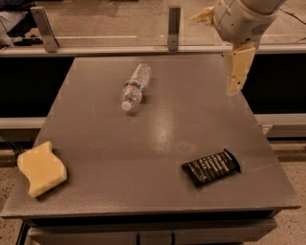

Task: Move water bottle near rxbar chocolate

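The water bottle [134, 87] lies on its side on the grey table [143, 158], at the back centre-left, white cap toward the front. The rxbar chocolate [211, 167], a black wrapper with white lettering, lies flat at the front right. My gripper [213, 54] hangs over the table's back right corner, well right of the bottle and above it. It is open and empty: one cream finger [237, 67] points down and the other [203, 14] sticks out to the left.
A wavy yellow sponge [41, 168] lies at the table's front left corner. A glass-and-metal rail [174, 28] runs along the back edge. The floor drops away past the table's right and front edges.
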Robot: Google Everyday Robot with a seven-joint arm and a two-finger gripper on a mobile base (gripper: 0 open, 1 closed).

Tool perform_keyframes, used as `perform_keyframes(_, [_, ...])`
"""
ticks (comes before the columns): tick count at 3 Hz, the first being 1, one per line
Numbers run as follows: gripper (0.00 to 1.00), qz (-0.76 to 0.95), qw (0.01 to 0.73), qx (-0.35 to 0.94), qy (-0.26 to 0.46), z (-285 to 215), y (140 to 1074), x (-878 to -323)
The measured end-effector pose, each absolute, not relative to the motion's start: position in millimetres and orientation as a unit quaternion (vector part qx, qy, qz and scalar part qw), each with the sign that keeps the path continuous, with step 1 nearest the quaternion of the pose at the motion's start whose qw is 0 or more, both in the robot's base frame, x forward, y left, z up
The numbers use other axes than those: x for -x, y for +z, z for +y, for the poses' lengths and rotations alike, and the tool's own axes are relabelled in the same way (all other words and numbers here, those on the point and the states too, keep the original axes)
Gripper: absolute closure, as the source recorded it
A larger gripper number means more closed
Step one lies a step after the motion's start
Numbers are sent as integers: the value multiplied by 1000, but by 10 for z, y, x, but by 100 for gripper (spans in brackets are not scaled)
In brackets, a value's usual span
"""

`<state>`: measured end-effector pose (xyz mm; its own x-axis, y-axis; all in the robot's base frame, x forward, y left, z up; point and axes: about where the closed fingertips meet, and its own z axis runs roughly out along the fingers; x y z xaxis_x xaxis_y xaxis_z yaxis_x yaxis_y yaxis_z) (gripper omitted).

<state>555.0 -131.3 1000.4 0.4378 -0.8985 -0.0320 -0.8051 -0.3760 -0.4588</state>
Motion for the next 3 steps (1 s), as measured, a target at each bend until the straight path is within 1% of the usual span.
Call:
perform_keyframes(1, [0,487,179,849,-101,-1198,9894,-5560])
perform_keyframes(2, [0,416,138,895,-88,-939,9671,-5774])
perform_keyframes(3, [0,330,129,933,-71,-605,9398,-5999])
